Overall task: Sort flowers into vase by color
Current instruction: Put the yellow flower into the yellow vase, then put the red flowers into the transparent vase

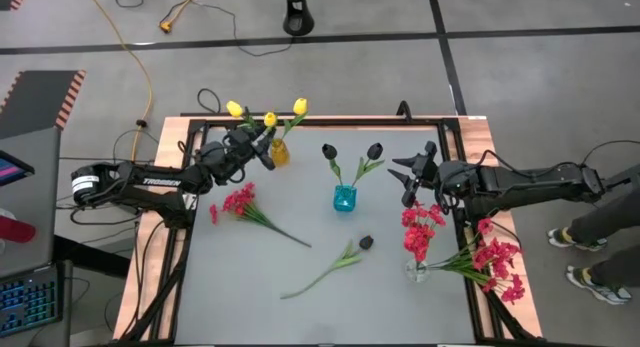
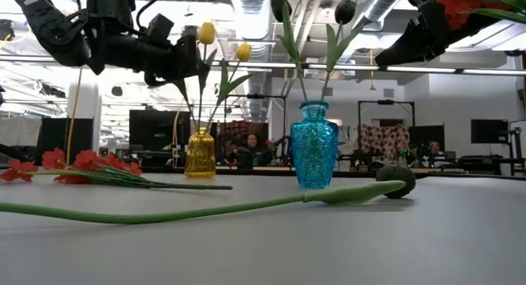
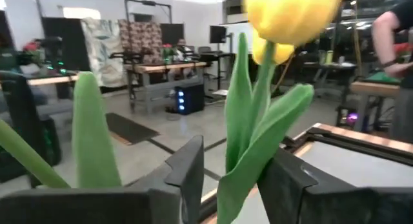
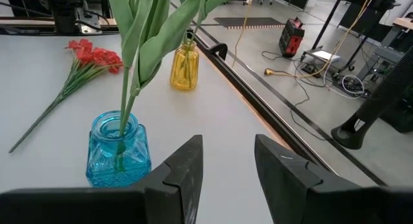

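A yellow vase (image 1: pixel 280 153) at the table's far side holds three yellow tulips (image 1: pixel 270 119). My left gripper (image 1: pixel 267 151) is just left of it, open, its fingers on either side of one tulip's stem and leaves (image 3: pixel 255 133) below the yellow head (image 3: pixel 290 14). The blue vase (image 1: pixel 344 198) holds two black tulips (image 1: pixel 374 150). My right gripper (image 1: pixel 408 177) hovers open to the right of it, holding nothing. One black tulip (image 1: pixel 340 260) and a red spray (image 1: pixel 240 202) lie flat on the table. A clear vase (image 1: pixel 415 271) holds red blossoms (image 1: pixel 422 227).
More red sprays (image 1: pixel 497 267) lie over the table's right edge beside the clear vase. The table's near half, in front of the lying black tulip (image 2: pixel 246 206), is bare grey surface (image 1: pixel 250 307). A person's legs (image 1: pixel 600 237) show beyond the right edge.
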`<action>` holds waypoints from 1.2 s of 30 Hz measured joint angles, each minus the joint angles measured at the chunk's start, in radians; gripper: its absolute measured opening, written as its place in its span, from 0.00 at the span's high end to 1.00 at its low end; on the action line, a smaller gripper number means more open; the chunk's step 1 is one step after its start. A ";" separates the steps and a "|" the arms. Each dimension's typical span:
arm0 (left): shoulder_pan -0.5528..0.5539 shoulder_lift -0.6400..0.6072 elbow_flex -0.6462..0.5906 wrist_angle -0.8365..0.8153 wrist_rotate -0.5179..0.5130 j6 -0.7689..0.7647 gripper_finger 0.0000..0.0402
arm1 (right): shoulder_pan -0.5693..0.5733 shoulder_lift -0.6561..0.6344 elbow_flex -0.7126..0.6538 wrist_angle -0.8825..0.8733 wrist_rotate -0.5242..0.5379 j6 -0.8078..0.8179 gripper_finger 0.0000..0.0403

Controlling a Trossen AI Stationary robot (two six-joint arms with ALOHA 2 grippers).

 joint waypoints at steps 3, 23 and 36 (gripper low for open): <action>0.000 0.000 0.000 0.001 0.059 -0.030 0.69 | 0.000 0.000 0.000 0.000 0.000 0.000 0.59; -0.003 -0.017 0.001 -0.015 0.177 0.071 0.68 | 0.000 0.000 0.000 0.000 0.000 0.000 0.59; -0.115 -0.273 0.001 -0.410 0.159 0.070 0.60 | 0.000 0.000 0.000 0.000 0.000 0.000 0.59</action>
